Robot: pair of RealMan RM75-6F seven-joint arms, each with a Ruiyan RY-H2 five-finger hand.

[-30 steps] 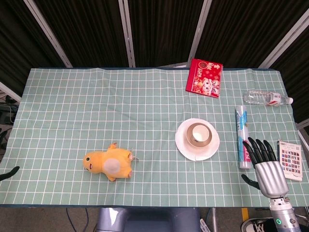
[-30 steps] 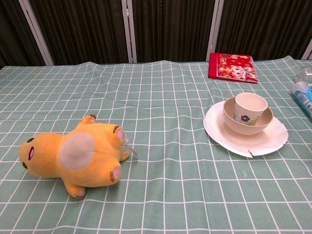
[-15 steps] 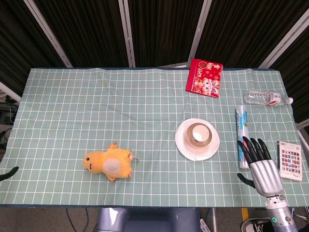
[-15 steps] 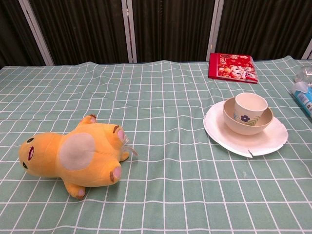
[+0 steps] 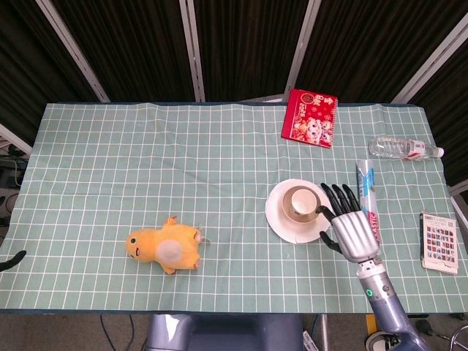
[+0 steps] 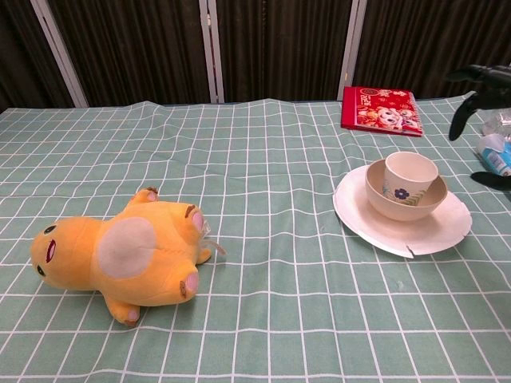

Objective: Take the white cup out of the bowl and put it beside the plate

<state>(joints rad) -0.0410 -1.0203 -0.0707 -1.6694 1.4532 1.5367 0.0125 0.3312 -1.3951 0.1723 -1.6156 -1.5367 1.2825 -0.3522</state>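
The white cup (image 5: 301, 201) stands upright inside the cream bowl (image 5: 287, 210), and the bowl sits on the white plate (image 5: 295, 232) right of the table's centre. The chest view shows the same flower-marked cup (image 6: 410, 171), the bowl (image 6: 403, 198) and the plate (image 6: 415, 233). My right hand (image 5: 349, 225) hovers just off the plate's right edge, holding nothing. Its dark fingers (image 6: 473, 76) are spread and point toward the cup without touching it. Only a dark tip of my left hand (image 5: 13, 259) shows at the left edge, off the table.
A yellow plush toy (image 5: 164, 248) lies front left. A red booklet (image 5: 310, 117) is at the back. A blue-white tube (image 5: 367, 191) lies right of my hand, a water bottle (image 5: 404, 148) lies behind it, and a patterned card (image 5: 439, 243) is at the right edge.
My right hand has swung from the table's front right corner leftward and forward, ending beside the plate. Its fingers now show in the chest view. Cup, bowl and plate have not moved.
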